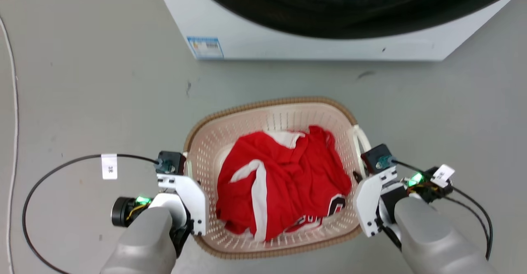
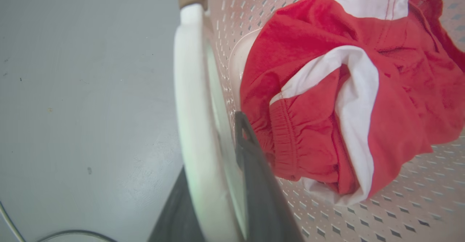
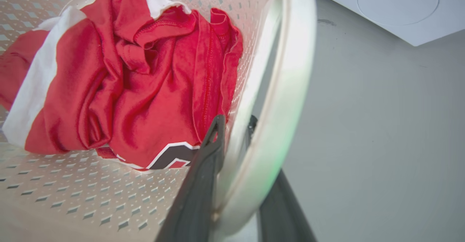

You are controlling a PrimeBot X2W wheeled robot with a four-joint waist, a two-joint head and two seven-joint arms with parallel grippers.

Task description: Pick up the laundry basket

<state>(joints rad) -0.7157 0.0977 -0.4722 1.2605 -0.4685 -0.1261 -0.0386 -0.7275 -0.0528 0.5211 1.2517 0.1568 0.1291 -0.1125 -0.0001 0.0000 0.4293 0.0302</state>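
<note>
1 laundry basket point(image 1: 271, 102), cream w/ small holes and a brown rim, open side up, at bottom-centre of the head view. it's on or just over the grey floor point(image 1: 103, 80); can't tell if it's lifted. it looks a bit wider than deep there, so the long axis seems to run across the robot, handle to handle. it's turned slightly, the far rim climbing toward the right. 2 white handles, 1 per side: left handle point(image 2: 192, 100), right handle point(image 3: 290, 82). inside is 1 crumpled heap of red and white clothes point(image 1: 284, 179) w/ a dark print at its near right edge; no. of garments unclear.

2 grippers, 1 at each handle. left gripper point(image 2: 212, 144): 1 dark finger inside the wall beside the clothes, the other outside. the left handle fills the narrow gap btwn them, so it's clamped. right gripper point(image 3: 234, 122): same, 1 finger in, 1 out, jaws narrow and closed on the right handle.

past the far rim, apart from it: 1 white washing machine point(image 1: 329, 47) w/ a dark round door and 1 blue sticker point(image 1: 205, 47) at its lower left corner. 2 black cables: left cable point(image 1: 136, 156) w/ left tag point(image 1: 109, 166), right cable point(image 1: 490, 228) w/ right tag point(image 1: 442, 174). 1 thin white cord point(image 1: 14, 80) runs along the floor's left edge.
</note>
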